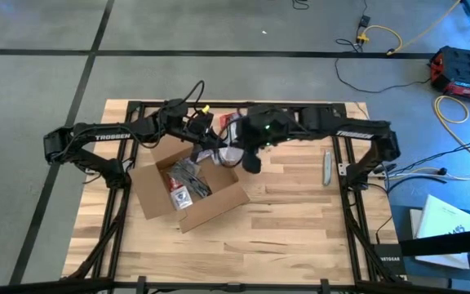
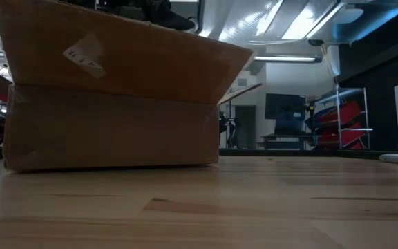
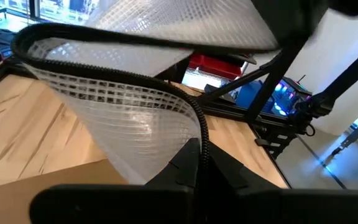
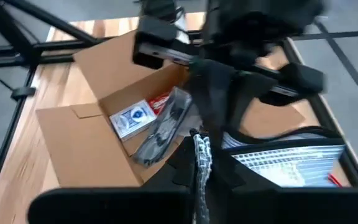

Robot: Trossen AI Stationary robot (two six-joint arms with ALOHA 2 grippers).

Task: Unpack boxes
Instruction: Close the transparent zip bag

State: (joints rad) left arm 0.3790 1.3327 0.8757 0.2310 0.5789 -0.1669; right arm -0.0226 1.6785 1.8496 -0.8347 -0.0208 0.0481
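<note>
The brown cardboard box (image 1: 219, 206) stands open on the wooden table, left of the middle, and fills the left of the low view (image 2: 109, 104). Inside lie a clear bag of dark parts (image 4: 160, 134) and a blue-and-white card (image 4: 132, 118). Above the box's far right corner hangs a white mesh pouch (image 3: 135, 99) with a black zipper edge. My left gripper (image 3: 199, 163) is shut on it, coming from the left. My right gripper (image 4: 199, 171), coming from the right, is shut on a white mesh strip (image 4: 201, 149) of the same pouch (image 4: 291, 163). My left gripper pinches the pouch's black zipper edge (image 3: 199, 134) between its two fingers. The pouch is lifted clear of the table and spreads out beyond the fingers. My right gripper pinches a narrow white strip at the pouch's edge (image 4: 201, 149) between its fingers, slanting down from the right. The rest of the pouch lies beside its fingers, clear of the box.
A grey utility knife (image 1: 327, 167) lies on the table right of the middle. Bare wood stretches along the near side (image 1: 284, 245) and the right. The black frame rails (image 1: 349, 204) border the table. Cables and a red case lie on the floor beyond.
</note>
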